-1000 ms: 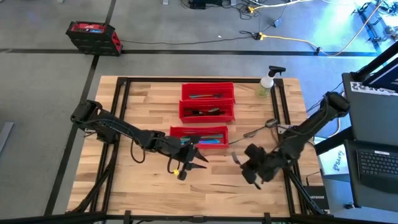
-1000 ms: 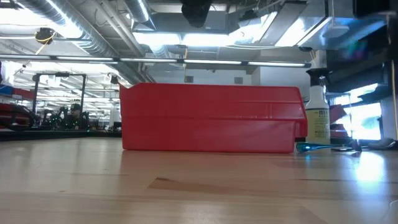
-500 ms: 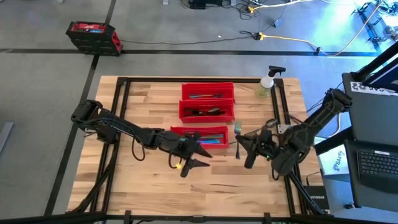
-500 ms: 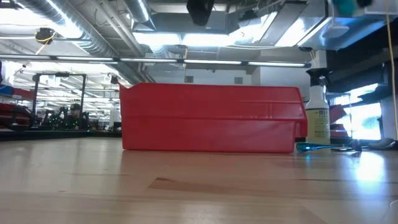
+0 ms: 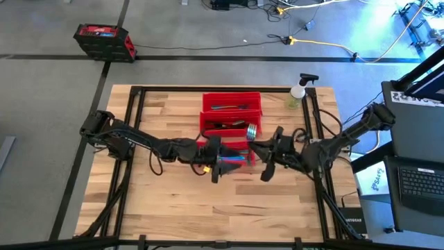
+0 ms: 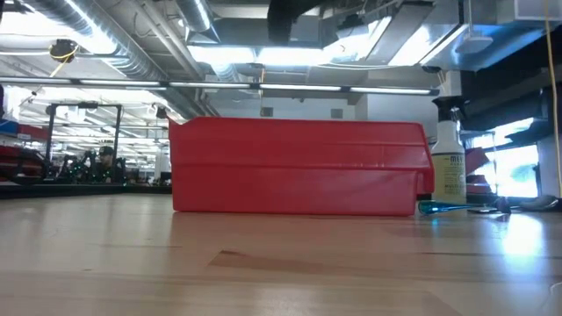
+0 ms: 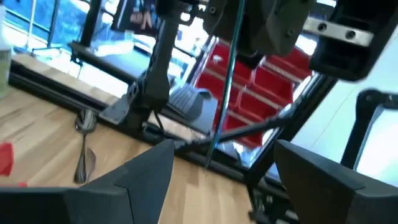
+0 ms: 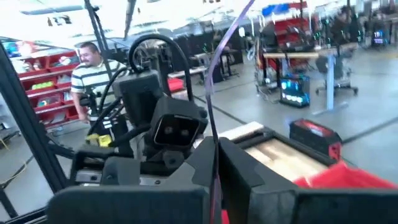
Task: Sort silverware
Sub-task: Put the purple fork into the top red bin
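Observation:
My right gripper (image 5: pixel 258 147) is shut on a slim iridescent piece of silverware (image 8: pixel 211 87), held in the air beside the right ends of the red bins. Its teal end (image 5: pixel 251 130) shows over the middle bin (image 5: pixel 229 125). My left gripper (image 5: pixel 231 162) hovers open over the near bin (image 5: pixel 220 148) and faces the right gripper; nothing is between its fingers (image 7: pixel 143 180). All three bins hold silverware, including the far bin (image 5: pixel 232 102). One spoon (image 7: pixel 84 146) lies flat on the table at the right. My right gripper pinches the thin silverware piece between its two fingers, with a long part hanging below them. The fingers come in level from the table's right and lie across the piece. It stands upright, slightly tilted and clear of table and bins.
A clear spray bottle (image 5: pixel 297 94) stands at the far right corner. In the low view a teal piece of silverware (image 6: pixel 448 208) lies on the table right of the near bin (image 6: pixel 299 167). A person in a striped shirt (image 8: pixel 87 68) is in the room beyond.
My right gripper has risen from the table's near right area and gone toward the bins, tipping from pointing down to level, with the silverware piece lifted along. My left gripper has moved toward the far edge and right, over the near bin, rolling as it went.

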Robot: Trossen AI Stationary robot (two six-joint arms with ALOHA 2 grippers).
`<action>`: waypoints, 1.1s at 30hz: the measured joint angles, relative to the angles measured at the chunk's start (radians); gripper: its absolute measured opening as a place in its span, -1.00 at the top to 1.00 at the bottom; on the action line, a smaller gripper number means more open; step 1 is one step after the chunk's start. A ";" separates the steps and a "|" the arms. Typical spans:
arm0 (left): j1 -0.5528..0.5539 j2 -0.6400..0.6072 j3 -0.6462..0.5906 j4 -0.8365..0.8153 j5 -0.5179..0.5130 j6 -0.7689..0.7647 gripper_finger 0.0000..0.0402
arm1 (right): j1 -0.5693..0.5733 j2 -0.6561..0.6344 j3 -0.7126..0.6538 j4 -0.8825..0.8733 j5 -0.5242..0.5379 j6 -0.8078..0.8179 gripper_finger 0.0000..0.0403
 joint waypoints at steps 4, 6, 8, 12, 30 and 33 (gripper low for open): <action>0.004 0.000 0.000 0.029 -0.021 0.022 -0.32 | -0.052 0.028 0.000 0.116 -0.094 -0.080 1.00; 0.004 0.000 0.000 0.026 -0.022 0.037 -0.32 | -0.076 0.038 0.000 0.150 -0.128 -0.093 1.00; 0.004 0.000 0.000 0.024 -0.022 0.045 -0.32 | -0.098 0.045 0.000 0.175 -0.161 -0.095 1.00; 0.004 0.000 0.000 0.022 -0.026 0.047 -0.32 | -0.121 0.045 0.000 0.211 -0.202 -0.104 1.00; 0.006 0.000 0.000 0.096 -0.012 0.166 -0.08 | -0.124 0.045 0.000 0.305 -0.247 -0.150 1.00; 0.010 0.000 0.000 0.097 -0.009 0.172 0.06 | -0.124 0.045 0.000 0.305 -0.247 -0.150 1.00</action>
